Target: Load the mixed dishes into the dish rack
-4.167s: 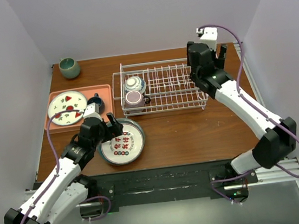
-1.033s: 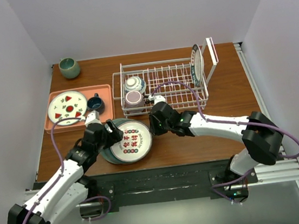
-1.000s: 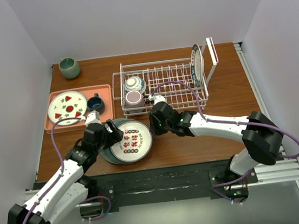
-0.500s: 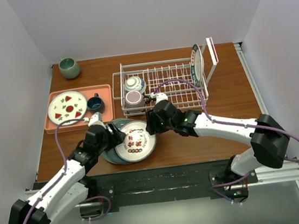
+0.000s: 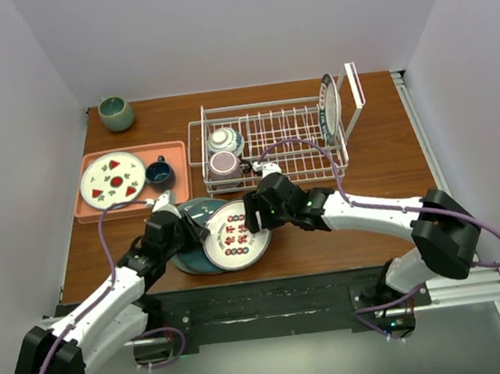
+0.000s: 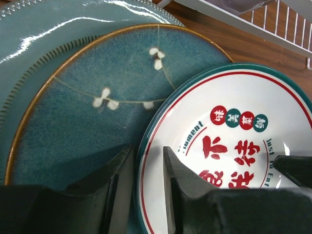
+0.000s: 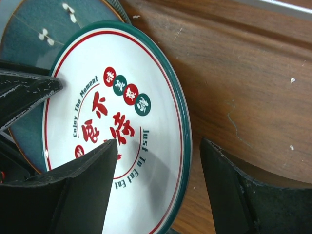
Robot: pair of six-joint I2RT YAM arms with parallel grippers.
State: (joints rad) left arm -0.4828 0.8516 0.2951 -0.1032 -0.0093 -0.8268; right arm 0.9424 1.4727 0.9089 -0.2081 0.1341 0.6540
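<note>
The large white plate with a lettered teal rim [image 5: 238, 234] [image 6: 229, 146] [image 7: 112, 112] rests partly on a speckled teal plate [image 5: 192, 260] [image 6: 87, 122] near the table's front. My left gripper [image 5: 192, 233] [image 6: 146, 190] is closing on its left rim, one finger under and one on top. My right gripper [image 5: 255, 212] [image 7: 158, 146] stands open astride the plate's right rim, touching nothing. The dish rack [image 5: 272, 184] behind holds a patterned bowl [image 5: 224, 140], a pinkish mug [image 5: 223, 164] and an upright plate [image 5: 332, 111] at its right end.
A paler teal plate [image 6: 48, 29] lies under the speckled one. A salmon tray [image 5: 97, 206] at the left carries a white plate with red fruit marks [image 5: 112, 179] and a dark cup [image 5: 159, 173]. A grey-green cup [image 5: 116, 113] stands at the back left.
The lettered plate has slid right, partly off the teal plates. My right gripper has come over from the rack to its right rim. My left gripper is closing onto the left rim.
</note>
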